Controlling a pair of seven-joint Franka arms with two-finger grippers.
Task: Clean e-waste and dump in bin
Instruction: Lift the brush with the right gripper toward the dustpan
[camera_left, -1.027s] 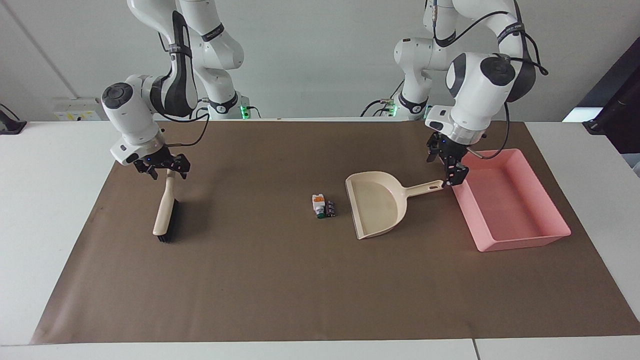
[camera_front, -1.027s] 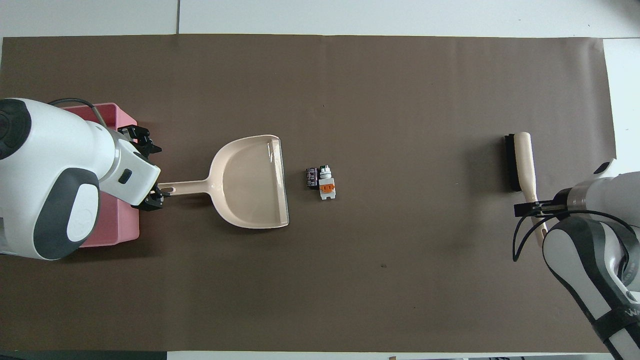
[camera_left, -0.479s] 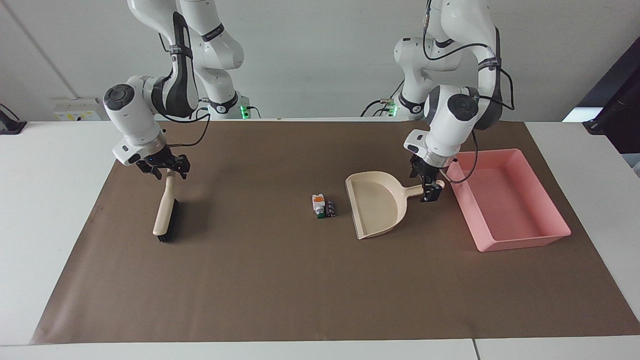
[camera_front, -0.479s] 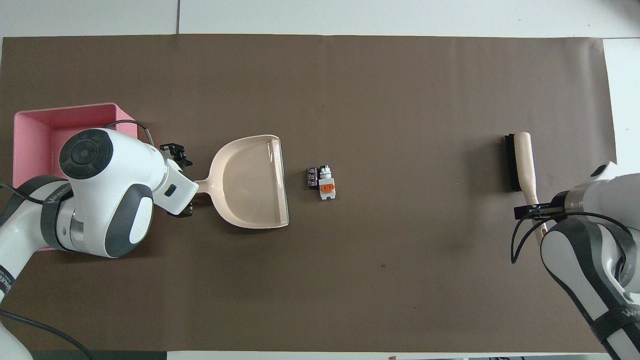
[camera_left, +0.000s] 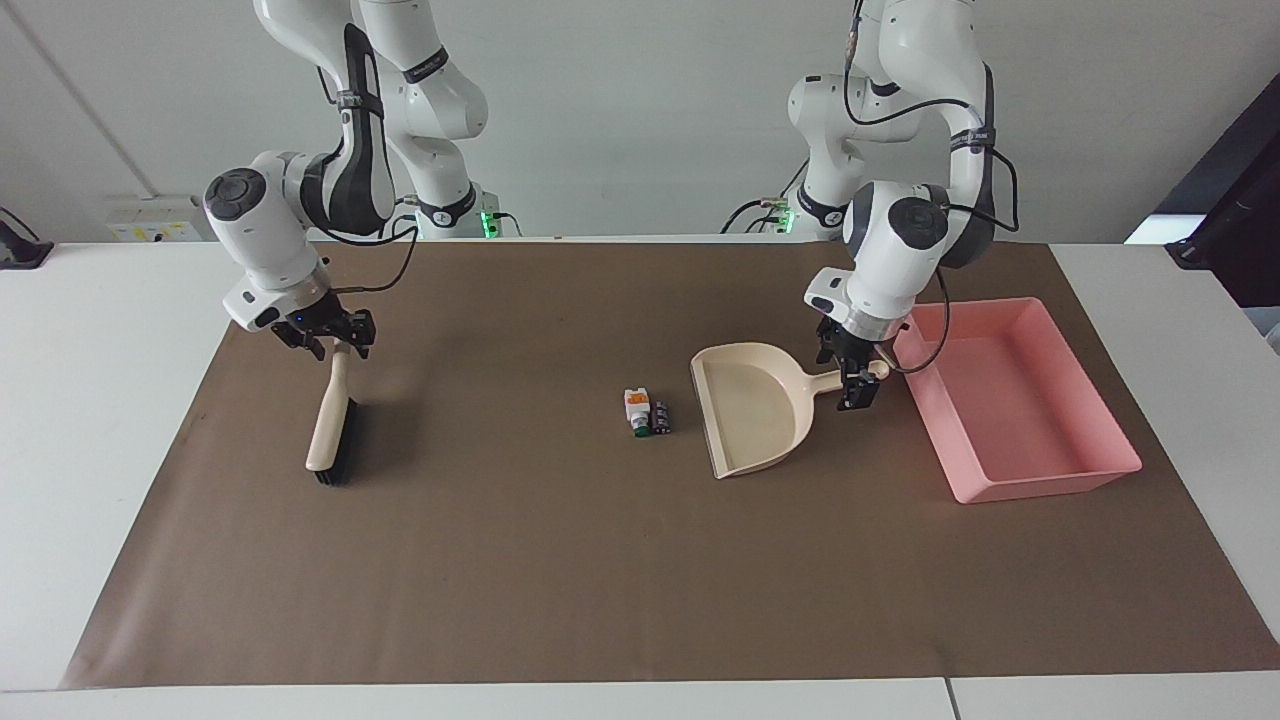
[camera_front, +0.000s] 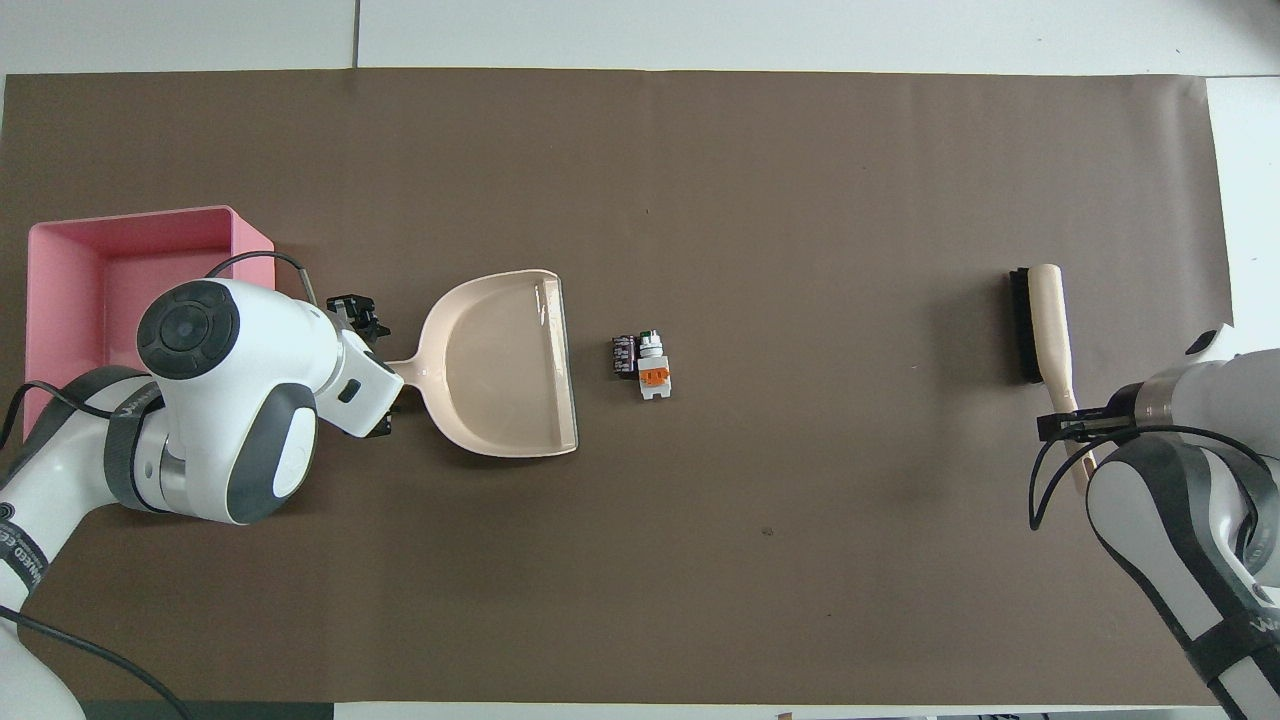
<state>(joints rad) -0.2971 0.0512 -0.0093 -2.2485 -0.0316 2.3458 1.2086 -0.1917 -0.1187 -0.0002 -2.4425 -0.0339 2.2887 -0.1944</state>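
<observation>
Cream dustpan (camera_left: 752, 405) lies between e-waste (camera_left: 645, 412) and pink bin (camera_left: 1080, 473); left claw (camera_left: 851, 377) open astride its handle; right claw (camera_left: 325, 338) at the brush handle's end, whether open or closed unclear.

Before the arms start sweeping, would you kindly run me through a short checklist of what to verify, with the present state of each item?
1. Left gripper at the dustpan handle: ok; firm grasp: cannot tell.
2. Right gripper at the brush handle's end: ok; grasp: cannot tell.
3. E-waste lying together on the mat, beside the dustpan's open mouth: ok.
4. Dustpan flat on the mat, mouth toward the e-waste: ok.
5. Pink bin upright beside the dustpan's handle, nothing seen inside: ok.
6. Mat between brush and e-waste free of objects: ok.
</observation>
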